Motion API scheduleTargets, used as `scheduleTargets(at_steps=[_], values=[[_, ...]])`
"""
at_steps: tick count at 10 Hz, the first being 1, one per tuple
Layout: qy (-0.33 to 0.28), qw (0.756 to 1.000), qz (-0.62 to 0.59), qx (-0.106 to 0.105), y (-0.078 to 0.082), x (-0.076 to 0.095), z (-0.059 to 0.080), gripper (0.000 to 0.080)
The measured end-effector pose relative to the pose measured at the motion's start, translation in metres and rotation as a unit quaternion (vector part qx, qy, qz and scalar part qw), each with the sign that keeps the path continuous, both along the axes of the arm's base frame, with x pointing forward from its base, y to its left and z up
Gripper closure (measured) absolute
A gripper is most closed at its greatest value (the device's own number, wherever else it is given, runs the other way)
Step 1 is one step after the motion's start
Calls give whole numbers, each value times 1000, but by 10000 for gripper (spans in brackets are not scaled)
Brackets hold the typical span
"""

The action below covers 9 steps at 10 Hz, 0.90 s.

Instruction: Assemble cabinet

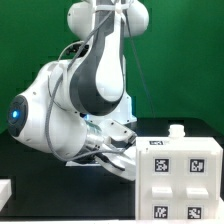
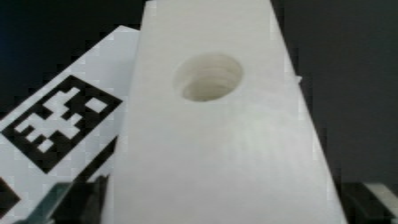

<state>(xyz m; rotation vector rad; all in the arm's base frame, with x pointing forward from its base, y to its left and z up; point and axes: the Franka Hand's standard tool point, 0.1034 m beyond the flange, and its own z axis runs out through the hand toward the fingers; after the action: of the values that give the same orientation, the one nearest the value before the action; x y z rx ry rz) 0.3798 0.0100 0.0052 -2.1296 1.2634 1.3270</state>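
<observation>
While gripper sits at cabinet edge on exterior view's left, fingers apart, not clamped; bare table lower centre.

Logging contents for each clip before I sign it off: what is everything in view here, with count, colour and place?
cabinet: one, white, on the table at the exterior view's right.
tags: four showing, black-and-white, on the cabinet's camera-facing side.
knob: one, white, at the cabinet's top edge.
hole: one, round, in a white face, wrist view.
white piece: one, exterior view's lower left edge, cut off; unidentifiable.
table: one, black.
backdrop: one, green, behind.
arm: one, white, centre.
gripper: one, white, at the cabinet's upper corner on the exterior view's left; fingers apart, not clamped.
</observation>
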Motion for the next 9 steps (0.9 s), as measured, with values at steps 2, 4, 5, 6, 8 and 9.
scheduleTargets(at_steps=[2,4,5,6,8,9], values=[[0,1000,0,0,0,0,0,219],[-5,1000,4,1,-5,7,8,220],[-21,1000,5,4,-13,23,28,220],[-30,999,-2,12,-23,35,49,229],[-83,996,33,-19,-51,62,97,230],[-122,988,72,-56,-58,73,116,230]])
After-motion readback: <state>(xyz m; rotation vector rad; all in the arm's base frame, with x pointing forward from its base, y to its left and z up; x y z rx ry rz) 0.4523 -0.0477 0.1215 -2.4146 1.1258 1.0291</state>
